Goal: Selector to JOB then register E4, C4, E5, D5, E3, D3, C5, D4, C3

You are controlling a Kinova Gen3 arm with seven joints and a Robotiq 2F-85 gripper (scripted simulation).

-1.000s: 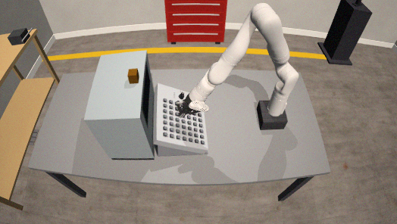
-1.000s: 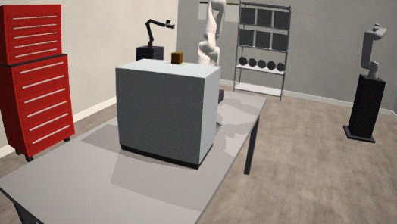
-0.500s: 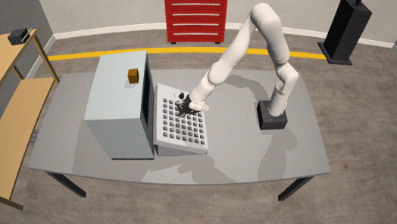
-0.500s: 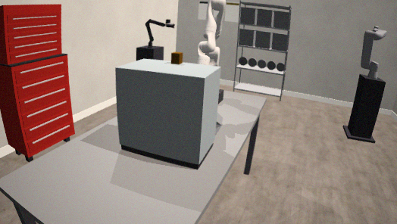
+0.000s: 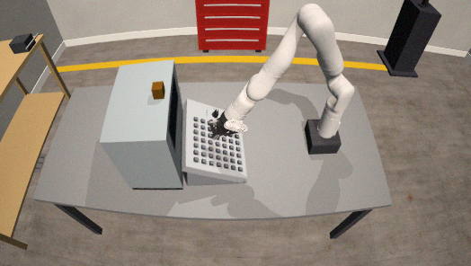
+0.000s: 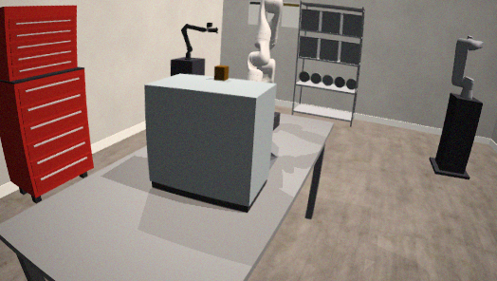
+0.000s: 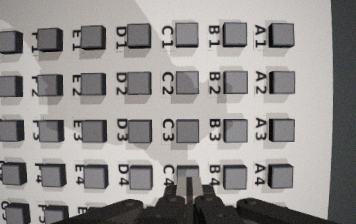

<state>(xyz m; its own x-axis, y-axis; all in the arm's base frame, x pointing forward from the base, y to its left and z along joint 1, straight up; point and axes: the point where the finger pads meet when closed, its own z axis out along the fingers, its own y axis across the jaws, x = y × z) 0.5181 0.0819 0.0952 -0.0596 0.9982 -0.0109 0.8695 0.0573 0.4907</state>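
Observation:
A sloped grey keypad point(image 5: 214, 144) lies on the table beside a pale grey box point(image 5: 140, 121). In the wrist view its dark square keys stand in labelled rows. My gripper point(image 7: 189, 192) is shut with nothing between its fingers, and the tips sit over key C4 point(image 7: 188, 172), partly hiding it. Keys D4 point(image 7: 141, 176), B4 point(image 7: 234, 176) and C3 point(image 7: 187, 131) are beside it. No key is lit. In the top view the gripper point(image 5: 217, 126) is over the upper middle of the keypad. The selector is not clearly in view.
A small brown cube point(image 5: 157, 90) sits on top of the pale box. The arm's dark base point(image 5: 322, 138) stands on the table to the right. A red tool chest point(image 5: 232, 9) stands behind. In the exterior view the pale box point(image 6: 209, 137) hides the keypad.

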